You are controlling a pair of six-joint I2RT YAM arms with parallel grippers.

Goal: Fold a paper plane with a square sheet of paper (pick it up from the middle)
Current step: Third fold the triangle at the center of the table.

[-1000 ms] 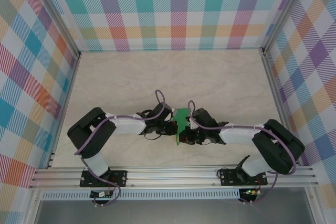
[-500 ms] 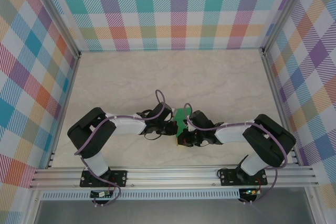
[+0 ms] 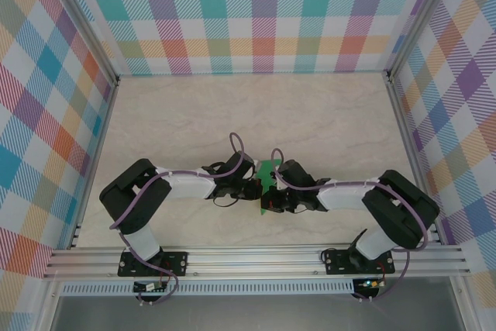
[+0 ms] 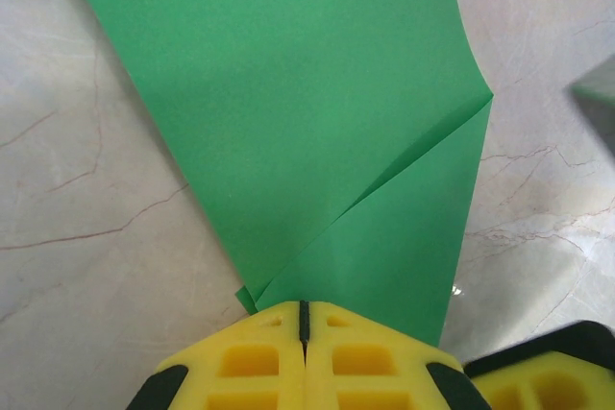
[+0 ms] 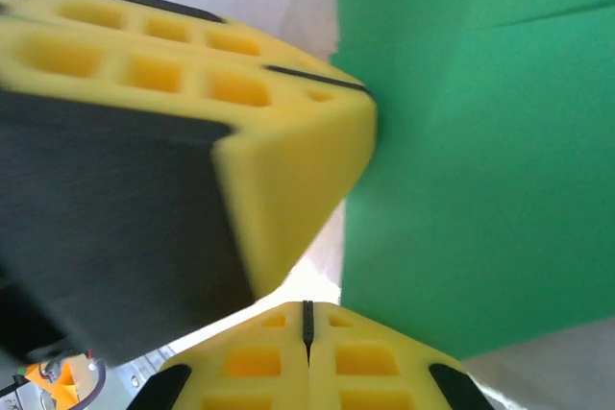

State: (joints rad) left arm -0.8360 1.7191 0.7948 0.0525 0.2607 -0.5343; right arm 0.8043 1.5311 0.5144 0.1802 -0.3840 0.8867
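Note:
The green square sheet of paper (image 3: 269,172) lies on the marble table between my two grippers, folded, with a diagonal crease across its near part (image 4: 317,93). My left gripper (image 4: 304,306) is shut, its yellow tips resting at the sheet's near edge, which runs under them. From the other side my right gripper (image 5: 307,306) is shut too, its tips just beside the paper's edge (image 5: 480,160). The left gripper's yellow fingers (image 5: 240,112) loom close in the right wrist view. From above, the left gripper (image 3: 256,190) and the right gripper (image 3: 273,201) almost touch. No finished paper plane is to be seen.
The pale marble table (image 3: 194,122) stretches free behind the grippers. Plaid walls (image 3: 256,21) close in the back and both sides. An aluminium rail (image 3: 256,257) with both arm bases runs along the near edge.
The right arm has drawn in toward the left gripper, its elbow shifting slightly left. The paper has barely moved. Both grippers stay shut.

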